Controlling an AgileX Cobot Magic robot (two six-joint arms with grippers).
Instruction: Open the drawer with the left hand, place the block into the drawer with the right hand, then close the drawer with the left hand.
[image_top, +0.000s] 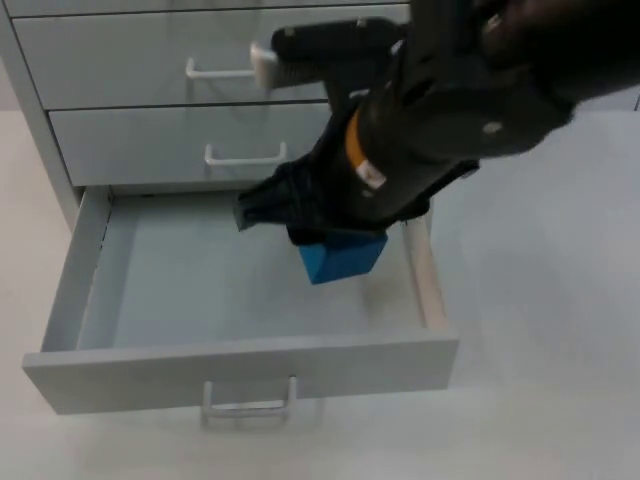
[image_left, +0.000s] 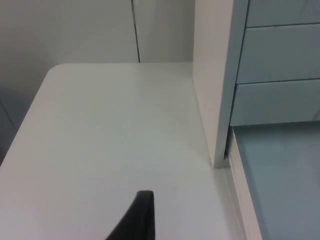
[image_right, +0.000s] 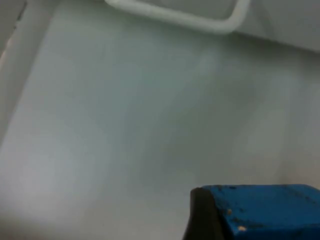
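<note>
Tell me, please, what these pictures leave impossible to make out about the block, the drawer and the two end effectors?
- Whether the blue block touches the open drawer's floor: top view, the right end effector and arm cover its top.
- The block's full shape: right wrist view, cut off by the edge.
- The left end effector: left wrist view, one fingertip over the table, so open or shut is unclear.
</note>
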